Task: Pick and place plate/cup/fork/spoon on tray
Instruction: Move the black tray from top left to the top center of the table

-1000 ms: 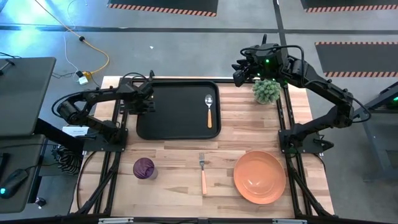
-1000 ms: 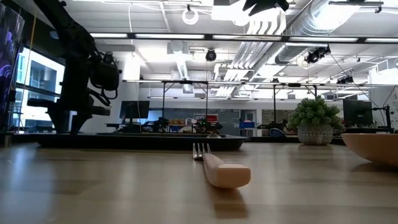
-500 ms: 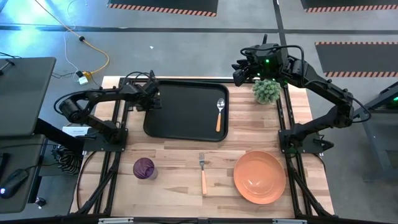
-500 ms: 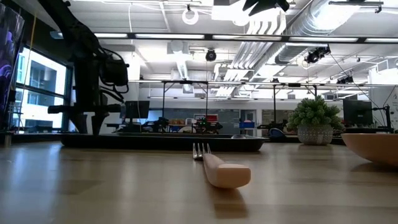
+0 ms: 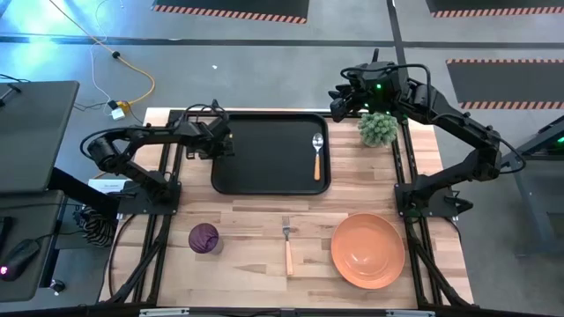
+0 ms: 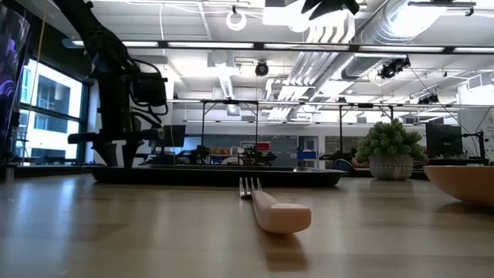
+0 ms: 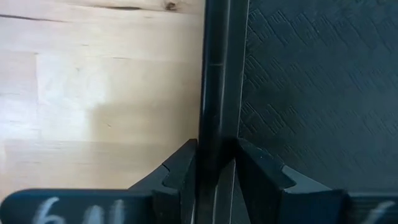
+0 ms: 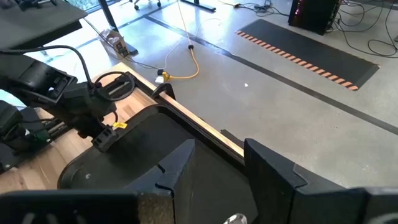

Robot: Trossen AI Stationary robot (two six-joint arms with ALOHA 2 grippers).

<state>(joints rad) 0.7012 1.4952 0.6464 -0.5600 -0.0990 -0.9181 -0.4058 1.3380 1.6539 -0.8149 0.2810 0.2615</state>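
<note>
1. my left gripper (image 5: 217,141) is clamped on the left rim of the tray (image 5: 264,158), upper middle of the high view.
2. the spoon (image 5: 317,155) lies in the tray's right part.
3. cup (image 5: 204,238), fork (image 5: 287,242) and plate (image 5: 367,251) sit along the lower table.
4. my right gripper (image 5: 337,104) hovers upper right, fingers apart.

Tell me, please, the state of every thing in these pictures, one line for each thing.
tray: flat on the table, rim pinched by the left gripper
spoon: lying in the tray
fork: lying on the table, outside the tray
plate: upright on the table, empty
cup: standing on the table
left gripper: fingers shut on the tray rim
right gripper: fingers open, holding nothing
</note>
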